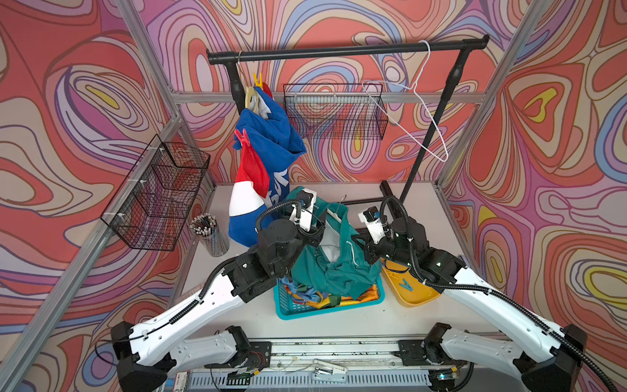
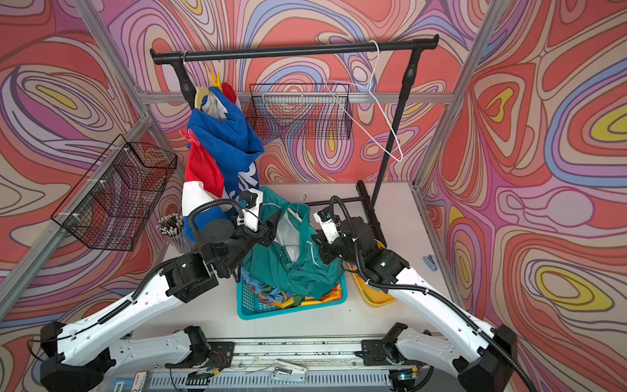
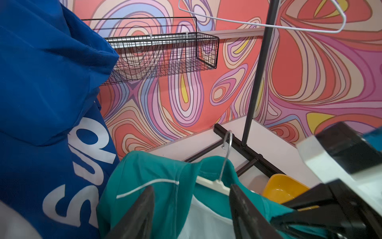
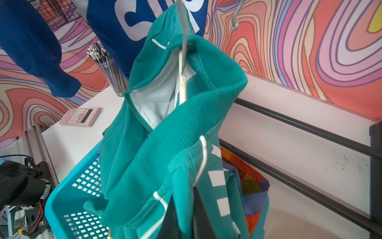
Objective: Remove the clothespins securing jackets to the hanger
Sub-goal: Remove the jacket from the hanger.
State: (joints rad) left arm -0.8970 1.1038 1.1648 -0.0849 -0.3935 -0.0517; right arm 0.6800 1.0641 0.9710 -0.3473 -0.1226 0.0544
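Robot lab test cell with a laundry set-up.
Aluminium frame bars (image 1: 203,97) carry swirl-printed wall panels (image 1: 68,101) around a white table (image 1: 339,327); two white robot arms (image 1: 190,305) are mounted on a rail (image 1: 339,348) at the bottom edge, with bare wiring (image 1: 256,359) beside it. A small black garment rack (image 1: 339,51) and wire baskets (image 1: 156,197) fill the upper half.

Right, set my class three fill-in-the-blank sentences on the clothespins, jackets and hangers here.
1. The clothespin in the tray is ___.
2. The right gripper is shut on the ___ jacket.
3. The empty hanger on the rail is ___.
Missing words: blue, teal, white.
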